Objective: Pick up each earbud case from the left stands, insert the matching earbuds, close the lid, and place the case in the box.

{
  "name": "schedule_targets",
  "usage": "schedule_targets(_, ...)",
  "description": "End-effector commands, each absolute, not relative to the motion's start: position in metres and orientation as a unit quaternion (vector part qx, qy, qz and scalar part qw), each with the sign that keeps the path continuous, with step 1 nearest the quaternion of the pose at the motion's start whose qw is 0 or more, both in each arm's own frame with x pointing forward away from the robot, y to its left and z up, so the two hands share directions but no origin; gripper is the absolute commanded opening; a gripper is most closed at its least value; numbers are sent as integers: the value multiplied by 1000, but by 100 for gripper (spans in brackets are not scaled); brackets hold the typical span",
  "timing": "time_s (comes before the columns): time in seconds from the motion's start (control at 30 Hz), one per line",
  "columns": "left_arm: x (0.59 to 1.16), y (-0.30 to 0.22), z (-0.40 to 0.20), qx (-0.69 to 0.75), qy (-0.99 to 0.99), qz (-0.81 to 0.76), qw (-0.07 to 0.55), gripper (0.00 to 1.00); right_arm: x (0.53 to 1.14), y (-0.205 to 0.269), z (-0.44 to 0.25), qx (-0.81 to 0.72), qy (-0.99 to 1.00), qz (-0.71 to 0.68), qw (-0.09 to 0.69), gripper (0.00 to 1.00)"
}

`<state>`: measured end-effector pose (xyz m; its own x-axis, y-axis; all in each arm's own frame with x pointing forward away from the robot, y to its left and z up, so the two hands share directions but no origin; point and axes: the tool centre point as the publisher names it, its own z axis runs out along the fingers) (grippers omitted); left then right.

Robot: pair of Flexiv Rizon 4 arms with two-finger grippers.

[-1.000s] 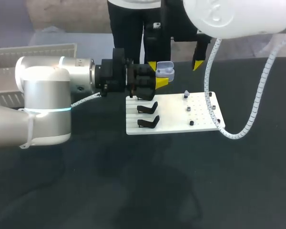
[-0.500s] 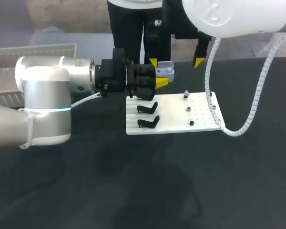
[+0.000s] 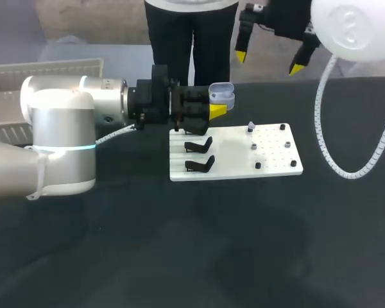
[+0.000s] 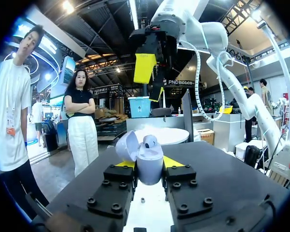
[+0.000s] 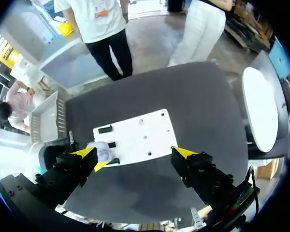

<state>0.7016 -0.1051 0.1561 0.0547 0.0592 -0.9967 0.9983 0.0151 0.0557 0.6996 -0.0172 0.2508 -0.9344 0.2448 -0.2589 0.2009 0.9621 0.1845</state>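
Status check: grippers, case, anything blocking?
Left gripper shut on earbud case, lid open, held over the white board. Right gripper open, empty, high above the table's far side. Nothing in the way.

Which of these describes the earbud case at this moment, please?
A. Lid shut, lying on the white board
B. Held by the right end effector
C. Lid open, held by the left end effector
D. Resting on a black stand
C: the earbud case is clamped between the fingers of the left end effector with its lid swung open, while the right end effector hangs open and empty above the table's far edge.
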Motion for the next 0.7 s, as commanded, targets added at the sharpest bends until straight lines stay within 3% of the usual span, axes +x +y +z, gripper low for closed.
schedule_targets(0.03, 700, -105, 155, 522, 504, -465, 507, 0, 719, -24, 225, 119, 979, 87, 142, 100)
schedule_targets(0.7, 700, -105, 155, 522, 504, -465, 507, 0, 751, -24, 106, 136, 985, 75, 82, 100)
